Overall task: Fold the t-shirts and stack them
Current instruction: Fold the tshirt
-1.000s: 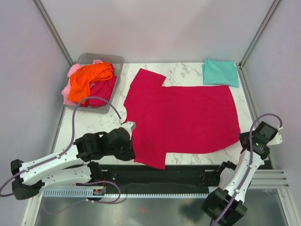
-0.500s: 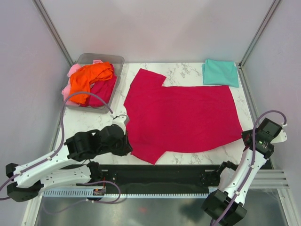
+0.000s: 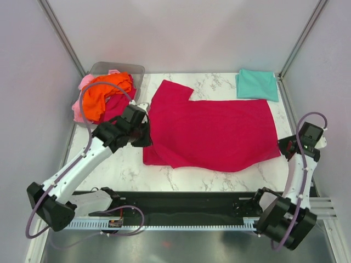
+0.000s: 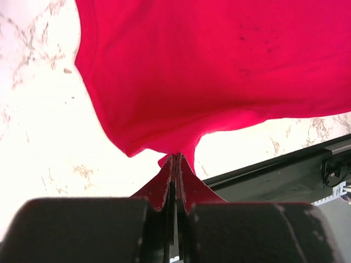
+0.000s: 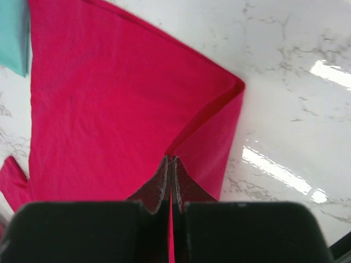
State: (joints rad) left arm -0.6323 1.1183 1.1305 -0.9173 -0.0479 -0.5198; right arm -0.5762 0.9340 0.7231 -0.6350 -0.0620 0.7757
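A: Top external view first: how far along would you put it?

B: Early, I'd judge. One teal t-shirt (image 3: 256, 85) lies folded square at the far corner, well beyond the right gripper (image 5: 171, 163) and clear of it. That looks like the base of the stack.

A: And the crimson t-shirt (image 3: 211, 131)?

B: It is spread on the table (image 3: 219, 178) between the two grippers, partway through a fold. The left gripper (image 4: 175, 163) is pinched tight on the shirt's edge, and in its wrist view the cloth fans away from the fingertips, raised off the marble. The right gripper is clamped just as tight on the opposite corner, with a doubled flap of hem running forward from its tips.

A: So the first fold isn't laid down?

B: Not yet, as I read it. The near side looks turned over, but both corners are in the air.

A: What's left?

B: This shirt needs its fold finished and squared, then a place on the teal one. The orange t-shirt (image 3: 104, 96) and pale pink t-shirt (image 3: 83, 83) sit heaped in the bin (image 3: 137, 71), just beyond the left gripper on its outer side, unfolded.
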